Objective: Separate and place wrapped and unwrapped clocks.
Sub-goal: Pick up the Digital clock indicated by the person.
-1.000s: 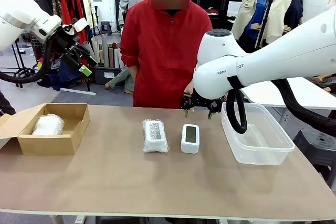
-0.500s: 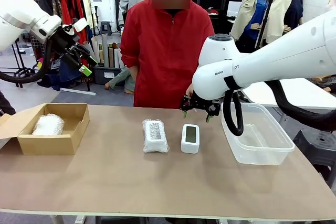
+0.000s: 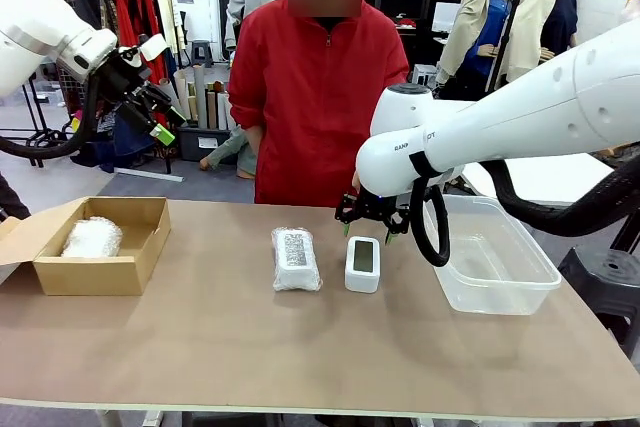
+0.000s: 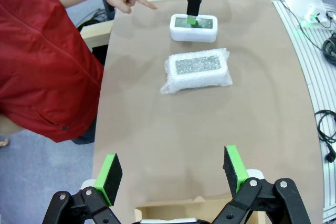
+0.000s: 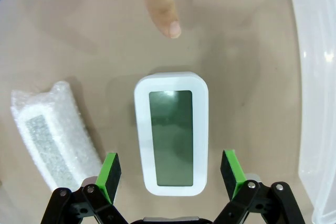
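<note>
Leftward the right gripper (image 3: 368, 231) has been brought over the bare clock (image 3: 362, 263), jaws spread; the left gripper (image 4: 172, 171) is likewise spread.

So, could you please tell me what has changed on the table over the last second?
The right end effector swung toward the robot's left, from beside the clear tub to over the bare clock, jaws open, gripping nothing. Unchanged: the left end effector raised and open, the wrapped clock on the table, the wrapped bundle in the cardboard box.
</note>
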`<state>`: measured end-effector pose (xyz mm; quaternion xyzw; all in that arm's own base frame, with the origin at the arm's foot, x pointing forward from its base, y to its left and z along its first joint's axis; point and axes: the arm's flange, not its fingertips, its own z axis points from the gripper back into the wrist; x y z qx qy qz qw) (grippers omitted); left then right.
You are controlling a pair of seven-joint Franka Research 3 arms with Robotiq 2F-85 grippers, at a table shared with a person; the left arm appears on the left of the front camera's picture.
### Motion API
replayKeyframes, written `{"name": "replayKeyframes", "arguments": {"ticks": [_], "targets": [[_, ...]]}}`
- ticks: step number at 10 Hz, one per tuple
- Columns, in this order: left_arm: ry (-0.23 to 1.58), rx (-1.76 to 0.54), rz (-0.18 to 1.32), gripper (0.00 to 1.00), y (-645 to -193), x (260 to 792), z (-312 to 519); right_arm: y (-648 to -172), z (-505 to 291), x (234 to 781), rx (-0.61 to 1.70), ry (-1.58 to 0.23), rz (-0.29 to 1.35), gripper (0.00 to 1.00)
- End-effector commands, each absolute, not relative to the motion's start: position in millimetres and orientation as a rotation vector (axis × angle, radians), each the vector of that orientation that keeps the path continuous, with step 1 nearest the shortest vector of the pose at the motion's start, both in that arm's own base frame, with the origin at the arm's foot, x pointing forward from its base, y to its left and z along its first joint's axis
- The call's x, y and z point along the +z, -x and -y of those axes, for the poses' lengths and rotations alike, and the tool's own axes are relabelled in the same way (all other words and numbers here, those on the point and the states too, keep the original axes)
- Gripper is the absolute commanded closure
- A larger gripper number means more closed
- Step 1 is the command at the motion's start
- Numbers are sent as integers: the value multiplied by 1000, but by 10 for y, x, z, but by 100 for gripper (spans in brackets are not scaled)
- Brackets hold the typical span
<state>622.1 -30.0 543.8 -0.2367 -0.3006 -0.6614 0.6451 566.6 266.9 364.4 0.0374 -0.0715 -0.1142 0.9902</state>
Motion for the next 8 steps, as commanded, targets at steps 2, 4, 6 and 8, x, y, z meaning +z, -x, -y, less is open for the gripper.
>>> {"name": "replayKeyframes", "arguments": {"ticks": [2,4,6,8], "targets": [[537,-1503,685,0,-6215,5446,288,-5770,-2744,3544,-269,-22,110,0],[537,-1503,685,0,-6215,5446,288,-5783,-2747,3443,-270,-19,84,0],[537,-1503,685,0,-6215,5446,288,-5789,-2748,3384,-270,-18,73,0],[537,-1503,685,0,-6215,5446,288,-5800,-2749,3308,-272,-10,53,0]]}}
